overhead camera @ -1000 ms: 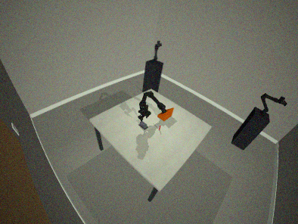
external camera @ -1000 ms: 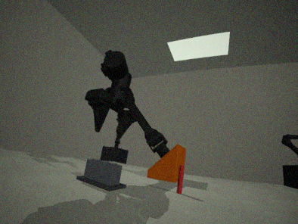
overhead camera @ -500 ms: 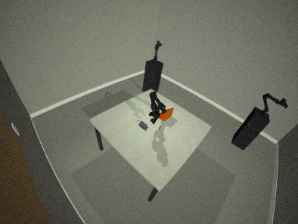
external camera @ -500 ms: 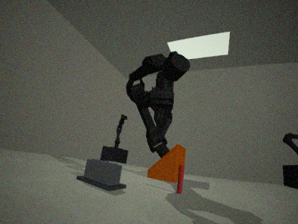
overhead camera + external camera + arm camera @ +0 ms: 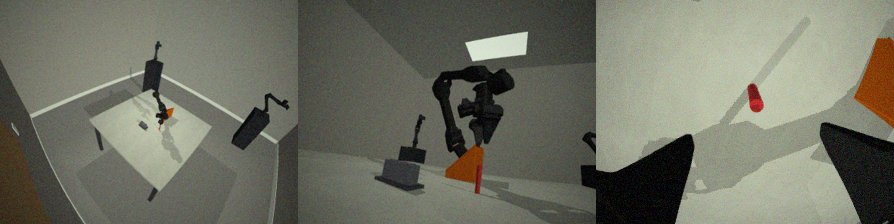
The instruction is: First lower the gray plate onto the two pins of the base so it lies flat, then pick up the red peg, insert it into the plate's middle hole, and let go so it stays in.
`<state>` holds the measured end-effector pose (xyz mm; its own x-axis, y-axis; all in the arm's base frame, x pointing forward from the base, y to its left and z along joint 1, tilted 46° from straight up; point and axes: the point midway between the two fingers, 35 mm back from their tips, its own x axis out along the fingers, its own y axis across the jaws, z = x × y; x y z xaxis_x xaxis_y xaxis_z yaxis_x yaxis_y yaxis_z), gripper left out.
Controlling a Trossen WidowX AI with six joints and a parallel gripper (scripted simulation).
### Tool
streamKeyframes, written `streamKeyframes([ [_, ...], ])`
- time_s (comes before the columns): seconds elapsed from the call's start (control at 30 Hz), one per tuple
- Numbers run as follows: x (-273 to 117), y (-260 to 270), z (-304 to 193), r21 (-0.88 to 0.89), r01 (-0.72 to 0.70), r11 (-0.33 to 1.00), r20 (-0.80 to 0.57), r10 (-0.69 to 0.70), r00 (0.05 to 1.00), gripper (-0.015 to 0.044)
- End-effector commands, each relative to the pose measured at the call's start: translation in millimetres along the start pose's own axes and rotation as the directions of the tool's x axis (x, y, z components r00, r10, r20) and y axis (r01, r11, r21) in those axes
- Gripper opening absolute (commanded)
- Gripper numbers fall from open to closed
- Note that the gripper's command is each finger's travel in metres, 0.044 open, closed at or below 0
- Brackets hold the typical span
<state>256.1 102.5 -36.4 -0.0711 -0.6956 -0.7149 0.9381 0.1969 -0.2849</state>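
In the exterior view, the gray plate [image 5: 401, 172] [image 5: 143, 125] is seen at lower left, set on its dark base [image 5: 420, 186] [image 5: 146, 130]. The red peg [image 5: 479, 179] [image 5: 159, 129] [image 5: 755, 99] is stood upright at lower center, outside the plate. Above it, the gripper [image 5: 482, 144] [image 5: 160, 122] [image 5: 758, 135] is held with fingers spread and nothing clamped. Behind the peg, an orange wedge [image 5: 464, 166] [image 5: 171, 112] [image 5: 878, 75] is placed.
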Motion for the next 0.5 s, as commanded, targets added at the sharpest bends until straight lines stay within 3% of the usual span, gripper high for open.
streamKeyframes([
  [0.0,25,-5,0,-0.007,0.016,1.000,0.004,-0.016,1.000,0.0440],
  [0.47,43,-4,0,-0.006,0.016,1.000,0.005,-0.016,1.000,0.0440],
])
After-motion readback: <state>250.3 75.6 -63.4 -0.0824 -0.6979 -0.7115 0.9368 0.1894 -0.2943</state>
